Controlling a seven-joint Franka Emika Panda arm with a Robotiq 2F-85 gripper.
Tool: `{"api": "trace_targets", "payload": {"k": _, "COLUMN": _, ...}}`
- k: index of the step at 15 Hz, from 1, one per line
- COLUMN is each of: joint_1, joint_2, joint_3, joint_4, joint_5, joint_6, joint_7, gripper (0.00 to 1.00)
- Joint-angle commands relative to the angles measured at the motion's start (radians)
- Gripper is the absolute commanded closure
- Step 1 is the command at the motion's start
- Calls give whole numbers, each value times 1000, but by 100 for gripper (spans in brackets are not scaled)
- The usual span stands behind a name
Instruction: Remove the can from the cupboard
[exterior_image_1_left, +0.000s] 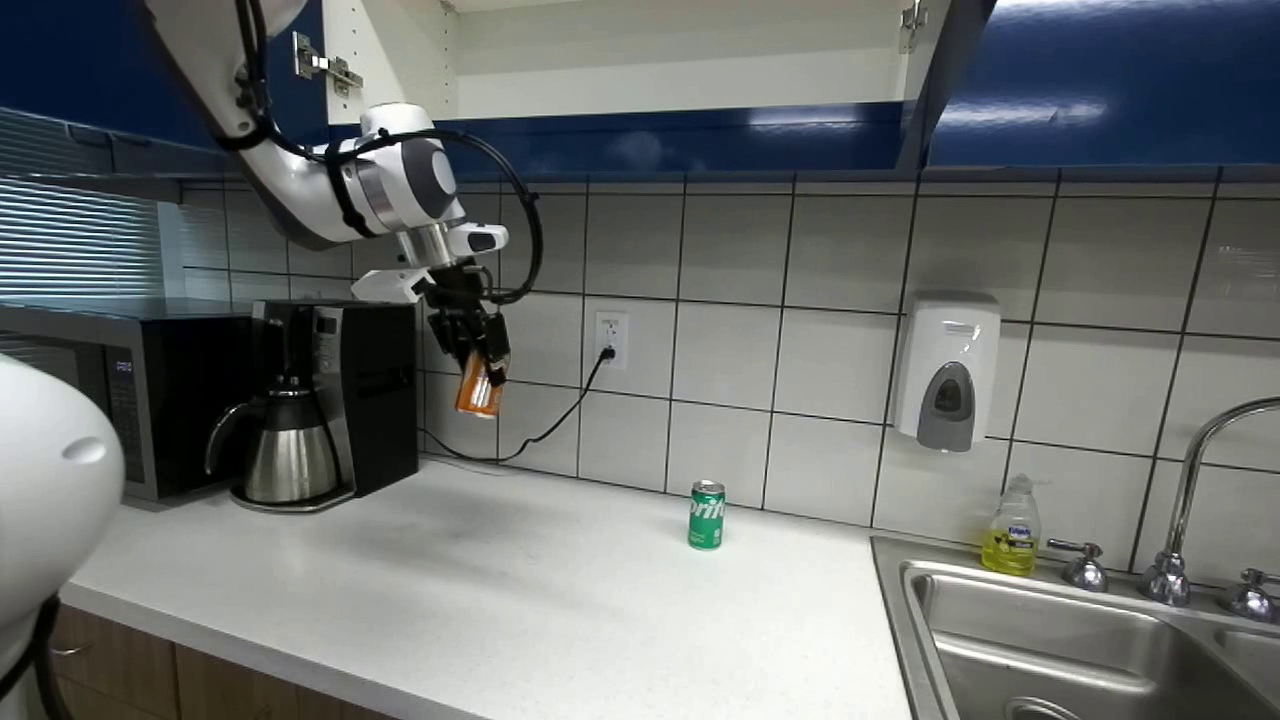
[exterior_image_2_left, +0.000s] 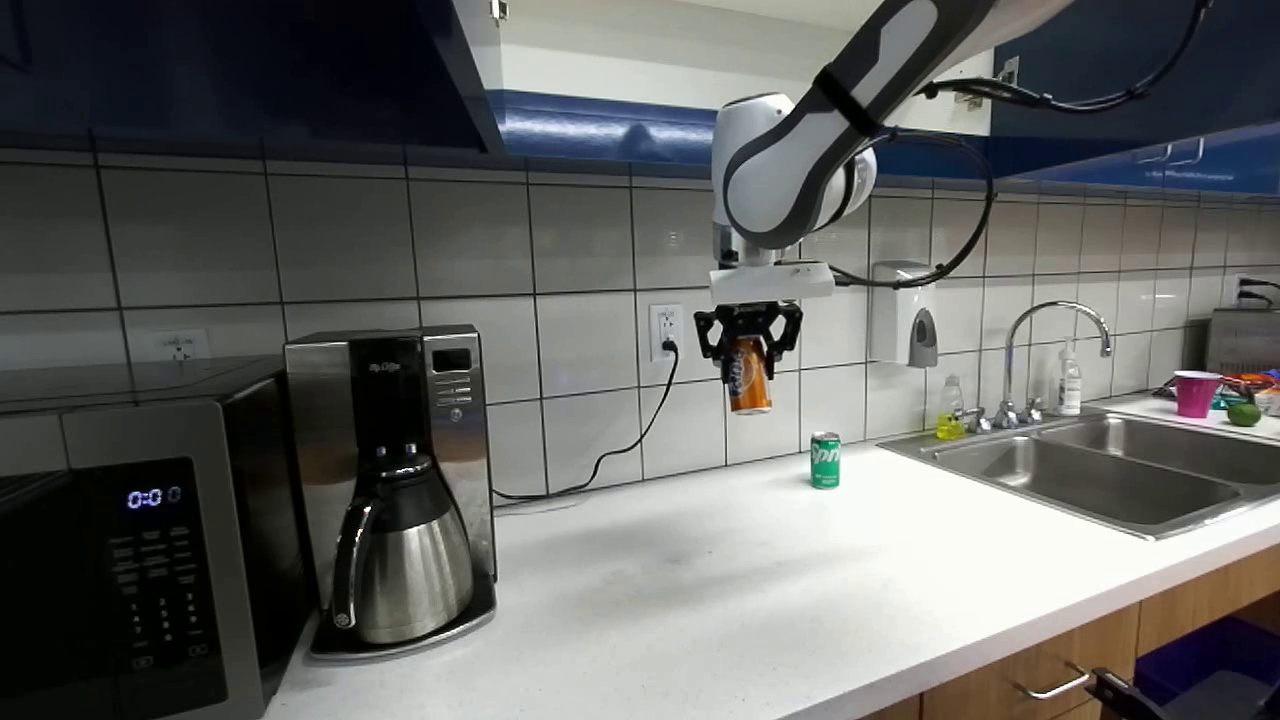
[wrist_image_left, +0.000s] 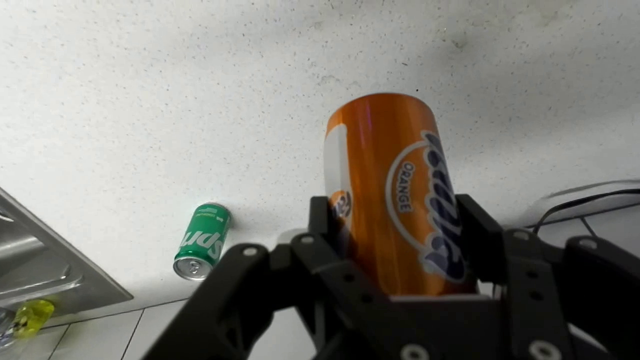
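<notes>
The orange can (exterior_image_1_left: 477, 396) is held in the air above the counter, below the level of the cupboard. It tilts slightly, and it also shows in an exterior view (exterior_image_2_left: 749, 388). In the wrist view the orange can (wrist_image_left: 385, 165) sits between both fingers, its far end pointing at the counter. My gripper (wrist_image_left: 392, 215) is shut on it, one finger pressed to each side. The gripper (exterior_image_2_left: 748, 368) points downward. The cupboard (exterior_image_1_left: 680, 60) is open above, with a pale interior and blue doors; its visible interior part holds nothing. The can's upper part is hidden by the gripper.
A small green can (exterior_image_1_left: 706, 515) stands on the white counter (exterior_image_1_left: 560, 620) near the tiled wall. A coffee maker (exterior_image_2_left: 460, 400) and a microwave (exterior_image_2_left: 230, 500) stand at one end. A sink (exterior_image_1_left: 900, 600), soap bottle (exterior_image_1_left: 1012, 535) and wall dispenser (exterior_image_1_left: 950, 370) are at the other. A cord (exterior_image_1_left: 560, 420) runs along the wall.
</notes>
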Motion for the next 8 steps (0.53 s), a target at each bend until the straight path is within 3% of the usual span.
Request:
{"api": "trace_targets", "payload": {"k": 1, "joint_1": -6, "joint_2": 42, "joint_3": 5, "joint_4": 4, "joint_5": -31, "joint_6": 51, "joint_7": 13, "gripper": 62}}
{"api": "trace_targets", "payload": {"k": 8, "joint_1": 13, "joint_2": 162, "joint_3": -22, "joint_4": 10, "joint_5": -93, "joint_6": 143, "joint_7": 41, "gripper": 62}}
